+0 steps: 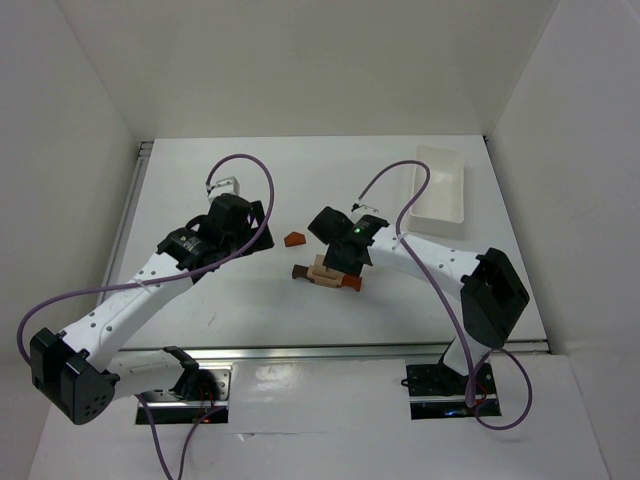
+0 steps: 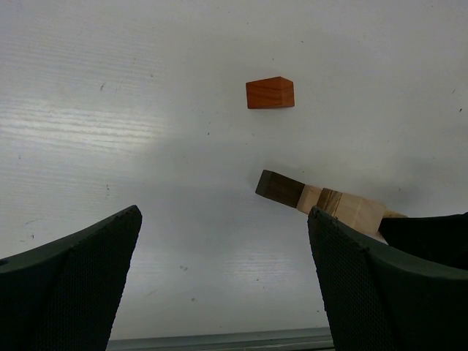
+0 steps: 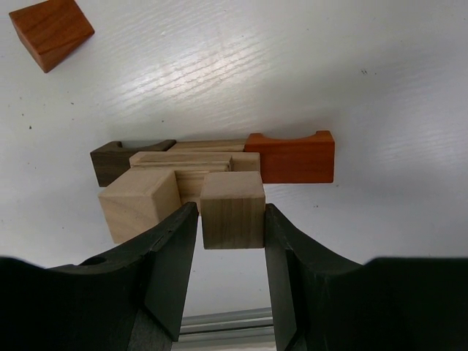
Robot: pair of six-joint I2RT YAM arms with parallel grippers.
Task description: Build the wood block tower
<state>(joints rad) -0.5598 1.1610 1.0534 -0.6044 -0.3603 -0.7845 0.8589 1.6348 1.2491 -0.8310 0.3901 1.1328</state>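
The wood block tower point(image 1: 325, 272) is a low stack at the table's middle: a dark brown bar point(image 3: 117, 159), tan bars point(image 3: 194, 157), a reddish-orange notched block point(image 3: 292, 157) and a tan cube point(image 3: 139, 203). My right gripper point(image 3: 230, 219) is part open around a light tan cube point(image 3: 232, 210), at the stack next to the other cube. A reddish-orange wedge point(image 1: 294, 239) lies loose beyond the stack, also in the left wrist view point(image 2: 270, 93). My left gripper point(image 2: 223, 248) is open and empty, left of the stack point(image 2: 322, 199).
A white rectangular plastic tray point(image 1: 440, 186) stands at the back right. The table's near edge has a metal rail point(image 1: 330, 350). White walls enclose the table on three sides.
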